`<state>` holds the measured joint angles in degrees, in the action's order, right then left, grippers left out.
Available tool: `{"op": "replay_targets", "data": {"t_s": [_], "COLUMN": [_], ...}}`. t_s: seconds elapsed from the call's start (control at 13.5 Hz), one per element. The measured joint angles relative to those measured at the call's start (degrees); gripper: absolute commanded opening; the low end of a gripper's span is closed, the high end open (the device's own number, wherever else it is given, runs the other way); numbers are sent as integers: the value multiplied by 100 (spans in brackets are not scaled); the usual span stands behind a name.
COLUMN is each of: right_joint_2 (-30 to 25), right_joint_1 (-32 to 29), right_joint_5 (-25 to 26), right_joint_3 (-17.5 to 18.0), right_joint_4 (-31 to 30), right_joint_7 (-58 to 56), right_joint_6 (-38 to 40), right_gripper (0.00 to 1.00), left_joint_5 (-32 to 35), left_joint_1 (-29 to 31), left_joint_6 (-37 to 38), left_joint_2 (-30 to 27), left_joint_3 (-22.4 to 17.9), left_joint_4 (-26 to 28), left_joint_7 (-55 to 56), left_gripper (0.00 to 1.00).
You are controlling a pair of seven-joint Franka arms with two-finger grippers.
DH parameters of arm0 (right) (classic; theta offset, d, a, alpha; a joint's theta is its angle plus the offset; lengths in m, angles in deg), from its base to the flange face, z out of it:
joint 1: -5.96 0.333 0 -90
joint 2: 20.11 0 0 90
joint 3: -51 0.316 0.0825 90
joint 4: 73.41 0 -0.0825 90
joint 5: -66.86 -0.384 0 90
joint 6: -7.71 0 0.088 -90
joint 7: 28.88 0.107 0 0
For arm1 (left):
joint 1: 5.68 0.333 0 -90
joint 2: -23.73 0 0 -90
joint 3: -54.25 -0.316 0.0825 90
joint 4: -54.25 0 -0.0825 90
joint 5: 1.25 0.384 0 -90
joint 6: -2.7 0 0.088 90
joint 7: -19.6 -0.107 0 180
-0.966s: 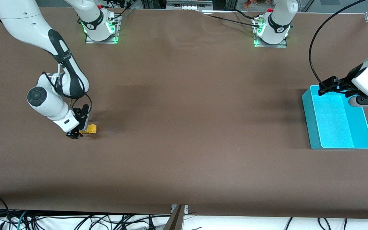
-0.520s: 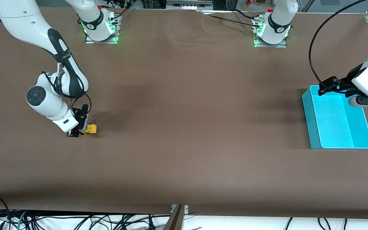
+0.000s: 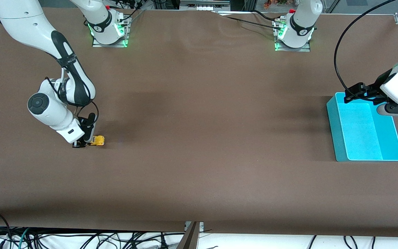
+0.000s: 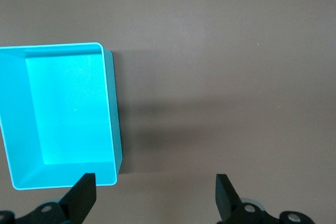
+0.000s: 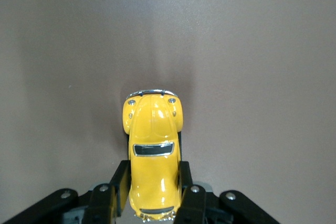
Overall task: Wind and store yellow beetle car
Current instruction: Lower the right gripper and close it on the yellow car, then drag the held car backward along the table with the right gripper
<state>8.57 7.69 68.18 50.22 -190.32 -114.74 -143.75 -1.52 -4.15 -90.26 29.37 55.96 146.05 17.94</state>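
You see the yellow beetle car point(image 3: 97, 140) standing on the brown table point(image 3: 199, 138) at the right arm's end, with its wheels on the cloth. The right gripper point(image 3: 81, 143) is low at the table and its two fingers point(image 5: 122, 182) press on both sides of the car's rear half, so it is clenched on the car. In the right wrist view the car point(image 5: 153, 150) points its round hood and two headlights away from the gripper point(image 5: 152, 187), and the dark windshield sits between the finger tips. The front half of the car stays free of the fingers.

The left gripper point(image 3: 352, 93) hangs in the air above the edge of the turquoise bin point(image 3: 337, 138), at the corner of it farther from the front camera, and this arm waits. Its fingers point(image 4: 84, 195) are spread wide with nothing between them, as you can see in the left wrist view, where the bin point(image 4: 113, 119) lies below with only its bright bottom showing. The bin stands at the left arm's end of the table, well apart from the car.
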Motion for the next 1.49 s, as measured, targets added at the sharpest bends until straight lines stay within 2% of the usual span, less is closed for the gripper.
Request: {"op": "replay_targets", "data": {"t_s": [0.15, 1.49], "right_joint_2": [1, 1], "right_joint_1": [-1, -379], "right_joint_5": [-6, -32], "right_joint_3": [0, -10], "right_joint_4": [0, 0], "right_joint_7": [1, -231], "right_joint_6": [0, 2], "right_gripper": [30, 30], "left_joint_5": [0, 0], "left_joint_1": [3, 75], "left_joint_6": [2, 38], "left_joint_2": [0, 0], "left_joint_3": [-1, -7], "left_joint_4": [0, 0], "left_joint_7": [0, 0], "left_gripper": [100, 100]}}
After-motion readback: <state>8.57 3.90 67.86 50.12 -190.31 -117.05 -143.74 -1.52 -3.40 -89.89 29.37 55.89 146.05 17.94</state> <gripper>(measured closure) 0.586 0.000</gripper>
